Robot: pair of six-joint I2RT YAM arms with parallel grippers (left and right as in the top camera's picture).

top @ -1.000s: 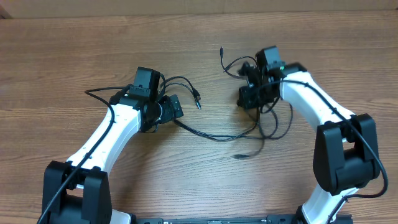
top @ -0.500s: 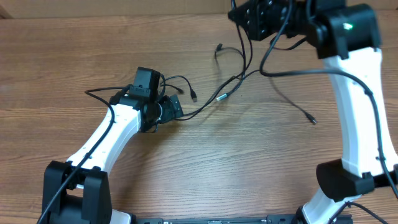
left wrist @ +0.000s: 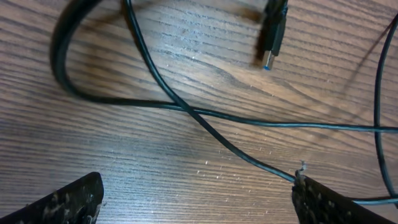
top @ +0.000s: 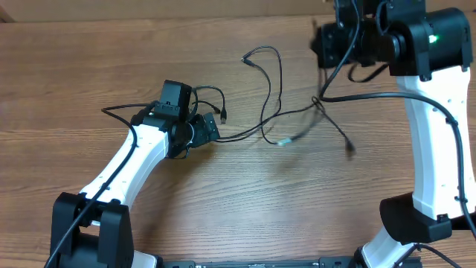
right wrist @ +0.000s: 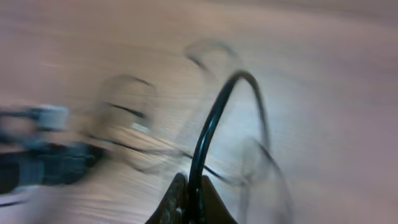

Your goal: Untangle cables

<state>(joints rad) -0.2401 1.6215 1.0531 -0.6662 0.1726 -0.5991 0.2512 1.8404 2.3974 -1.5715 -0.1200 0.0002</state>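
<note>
Now that the right claw (top: 336,43) has swung up and away from where it sat low over the bundle a second ago, the thin black flexible cables (top: 281,82) hang out beneath it in long open strands instead of a tight heap. Its fingers are pressed together on one cord, which rises between them in the right wrist view (right wrist: 188,198); that view is blurred by motion. Below that claw several strands still meet at one crossing point (top: 317,104), and a small silvery plug (top: 282,141) trails toward the left claw (top: 205,128).

That left claw has not shifted on the brown wooden table (top: 223,208). Its fingers stand wide apart, gripping nothing. Between and just ahead of them two cords cross flat on the wood (left wrist: 189,111), and a black plug (left wrist: 272,37) lies further ahead.

By my reading, the lift has loosened the tangle, but the crossing under the right claw suggests the cords are not yet separated.
</note>
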